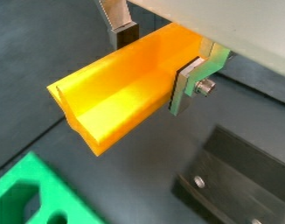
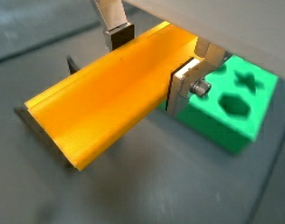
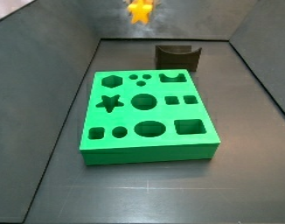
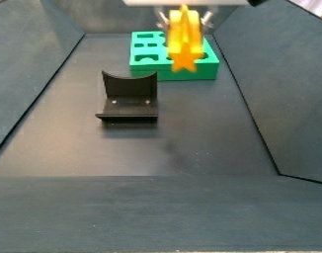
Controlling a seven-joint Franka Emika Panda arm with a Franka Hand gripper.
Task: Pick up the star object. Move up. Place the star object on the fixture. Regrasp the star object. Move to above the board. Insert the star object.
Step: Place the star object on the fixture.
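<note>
One star object (image 1: pixel 115 92) clamped in end effector (image 1: pixel 163 54), aloft; one board (image 3: pixel 149 115), one fixture (image 4: pixel 128 96).

The light is even and fairly bright, falling from overhead. The star object (image 1: pixel 115 92) glows saturated orange-yellow in both wrist views, its upper faces almost washed out, and it is soft and blurred at the near end. The pincer (image 2: pixel 156 59) holding it is slightly out of focus. In a side view the board (image 3: pixel 149 115) throws only a faint shadow on the dark floor, and the fixture (image 4: pixel 128 97) reads dim, with a dull sheen around it.
</note>
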